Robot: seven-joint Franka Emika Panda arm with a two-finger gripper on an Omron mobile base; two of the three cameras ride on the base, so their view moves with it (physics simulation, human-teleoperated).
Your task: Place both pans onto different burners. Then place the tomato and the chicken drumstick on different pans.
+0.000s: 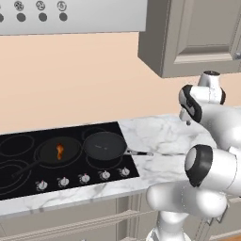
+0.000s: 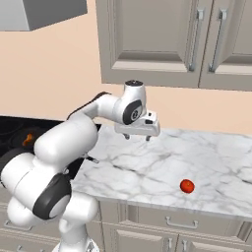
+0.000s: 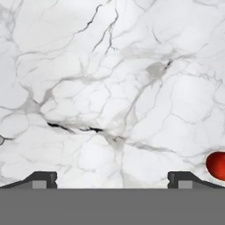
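Observation:
Two black pans rest on the glossy cooktop. The left pan holds the orange-brown chicken drumstick, glimpsed also in the right base view. The right pan is empty, its handle reaching onto the marble. The red tomato lies on the marble counter near the front edge and shows at the right edge of the hand view. My gripper hangs open above the counter, left of and behind the tomato, holding nothing.
Marble counter stretches right of the cooktop. Silver knobs line the cooktop's front. Grey wall cabinets hang above the counter, and a range hood sits over the cooktop. Drawers run below the counter.

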